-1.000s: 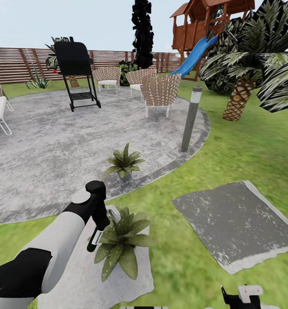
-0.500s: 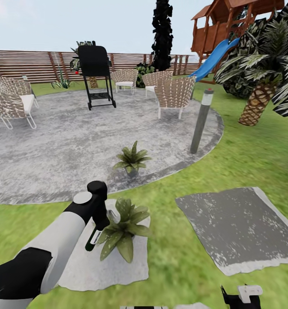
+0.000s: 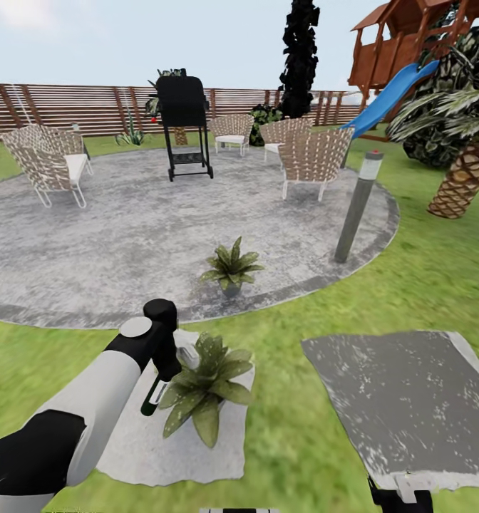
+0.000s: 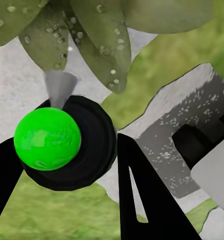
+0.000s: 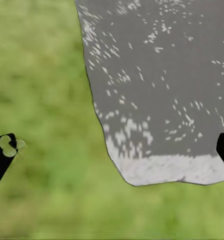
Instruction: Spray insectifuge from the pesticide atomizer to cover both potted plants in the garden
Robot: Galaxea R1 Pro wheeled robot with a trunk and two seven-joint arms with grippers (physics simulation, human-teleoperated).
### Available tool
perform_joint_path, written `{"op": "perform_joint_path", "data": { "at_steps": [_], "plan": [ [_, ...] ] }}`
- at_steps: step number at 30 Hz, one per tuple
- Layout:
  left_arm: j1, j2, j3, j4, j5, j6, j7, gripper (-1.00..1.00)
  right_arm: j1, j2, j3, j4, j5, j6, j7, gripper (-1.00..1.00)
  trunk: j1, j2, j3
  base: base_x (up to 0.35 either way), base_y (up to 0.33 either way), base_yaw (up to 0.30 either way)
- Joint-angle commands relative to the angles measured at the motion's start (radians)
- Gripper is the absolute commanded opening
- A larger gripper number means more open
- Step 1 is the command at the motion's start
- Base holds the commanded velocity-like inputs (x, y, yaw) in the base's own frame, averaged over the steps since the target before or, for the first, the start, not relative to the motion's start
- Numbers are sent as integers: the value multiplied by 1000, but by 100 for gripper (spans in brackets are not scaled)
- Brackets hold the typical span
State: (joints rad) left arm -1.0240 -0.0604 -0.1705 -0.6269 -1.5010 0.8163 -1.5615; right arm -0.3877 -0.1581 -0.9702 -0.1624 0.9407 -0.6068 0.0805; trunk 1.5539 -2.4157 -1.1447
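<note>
the left arm reaches forward and down, its white forearm ending in a black wrist, and the left gripper (image 3: 156,388) is clamped on the small slim dark green bottle (image 3: 152,400), which sits between its jaws. the right gripper (image 5: 112,155) hangs low, black fingertips (image 5: 2,160) spread wide apart.

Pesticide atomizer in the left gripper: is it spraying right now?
Yes. In the left wrist view a grey spray cone leaves the pesticide atomizer toward the potted plant, whose leaves carry droplets.
</note>
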Motion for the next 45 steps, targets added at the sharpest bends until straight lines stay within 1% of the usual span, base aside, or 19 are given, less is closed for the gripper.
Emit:
{"op": "perform_joint_path", "data": {
  "at_steps": [1, 6, 14, 25, 28, 29, 30, 31, 33, 34, 36, 38, 40, 41, 42, 44, 45],
  "plan": [
    [-1, -1, -1, 0, -8, 11, -9, -100, 0, -1, -8, 0, 1, -4, 8, 100, 0, 0, -1, 64, -3, 171],
    [-1, 1, -2, 0, -9, 12, -9, -100, 0, 0, -8, 0, 1, -3, 8, 100, 0, 0, -1, 6, -30, 94],
    [-1, 2, -3, 0, -10, 12, -9, -100, 0, 0, -8, 0, 1, -4, 8, 100, 0, 0, -1, -1, -253, 270],
    [1, 1, -2, 0, -12, 13, -9, -100, 0, 0, -8, 1, 1, -3, 8, 100, 0, 0, -1, -180, -241, 278],
    [3, 3, 1, 0, -12, 14, -9, -100, 0, 0, -8, 1, 1, -3, 8, 100, 0, 0, -1, -46, -258, 278],
    [5, 5, 2, -4, -12, 15, -9, -100, 0, 0, -8, 1, 1, -3, 8, 100, 0, 0, -1, 44, -268, 278],
    [11, 15, 4, -9, -12, 24, -9, -100, 0, 0, -8, 1, 1, -3, 8, 100, 0, 0, -1, 86, -270, 278],
    [15, 28, 4, -12, -12, 39, -9, -100, 0, 0, -8, 1, 1, -4, 8, 100, 0, 0, -1, 111, -271, 278],
    [20, 42, 6, -12, -12, 71, -9, -100, 0, 0, -8, 1, 1, -3, 8, 100, 0, 0, -1, 132, -268, 277],
    [21, 45, 8, -12, -11, 83, -9, -100, 0, 0, -8, 1, 1, -3, 8, 100, 0, 0, -1, 150, -261, 270],
    [47, 47, 26, -14, -4, 101, -9, -100, 0, 0, -8, 0, 1, -3, 8, 100, 0, 0, -1, 180, -199, 139],
    [71, 47, 57, -15, -1, 104, -9, -100, 0, 0, -8, 0, 0, -3, 8, 100, 0, 0, -1, 200, -162, 40],
    [88, 45, 112, -16, 0, 105, 0, -100, 0, -1, -9, 0, 0, -4, 8, 100, 0, 0, -1, 148, -92, 12],
    [108, 42, 141, -17, 1, 105, 35, -100, 0, -1, -10, -1, 0, -4, 8, 100, 0, 0, -1, 45, -26, 3],
    [126, 40, 152, -18, 2, 106, 54, -100, 0, -1, -10, 0, 0, -3, 8, 100, 0, 0, -1, 23, -13, 2],
    [158, 37, 161, -38, 2, 106, 73, -100, 0, -1, -10, 0, 0, -4, 8, 100, 0, 0, -1, 10, -5, 1],
    [193, 37, 165, -89, 2, 106, 81, -100, 0, -1, -10, 0, 0, -3, 8, 100, 0, 0, -1, 2, -1, 0]
  ]
}}
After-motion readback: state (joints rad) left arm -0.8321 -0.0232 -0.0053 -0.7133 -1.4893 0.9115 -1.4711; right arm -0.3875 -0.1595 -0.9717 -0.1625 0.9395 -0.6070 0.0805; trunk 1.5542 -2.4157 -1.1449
